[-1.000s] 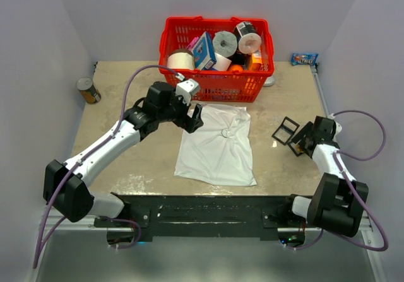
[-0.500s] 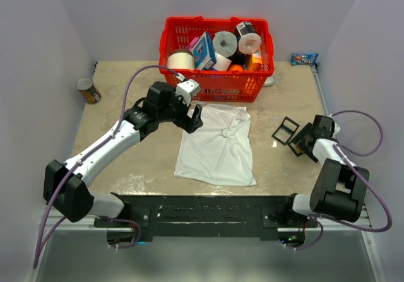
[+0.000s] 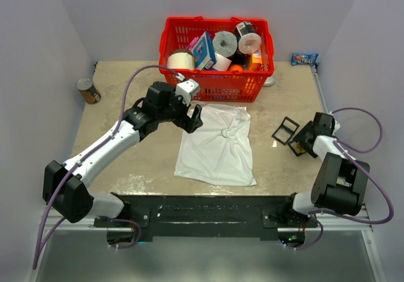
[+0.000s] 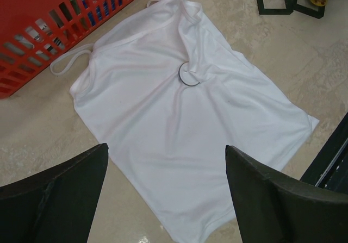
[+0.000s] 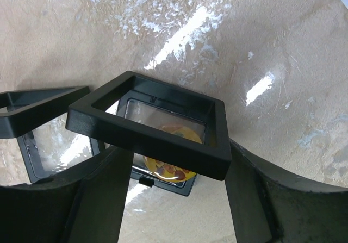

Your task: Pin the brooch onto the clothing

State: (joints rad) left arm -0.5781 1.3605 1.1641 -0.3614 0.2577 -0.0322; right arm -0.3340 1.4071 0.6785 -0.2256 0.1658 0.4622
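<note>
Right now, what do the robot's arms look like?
The left arm and right arm are white tubes with chunky black joints. A purple cable loops along each. The left gripper has two thick black fingers.

Soft, even light fell from overhead, leaving the top view sharp and barely shadowed, while white glare streaked the table across the upper middle of the right wrist view, and the near fingers along both wrist views' bottom edges sat dark and slightly blurred.

Spread white T-shirt; orange brooch apart
</note>
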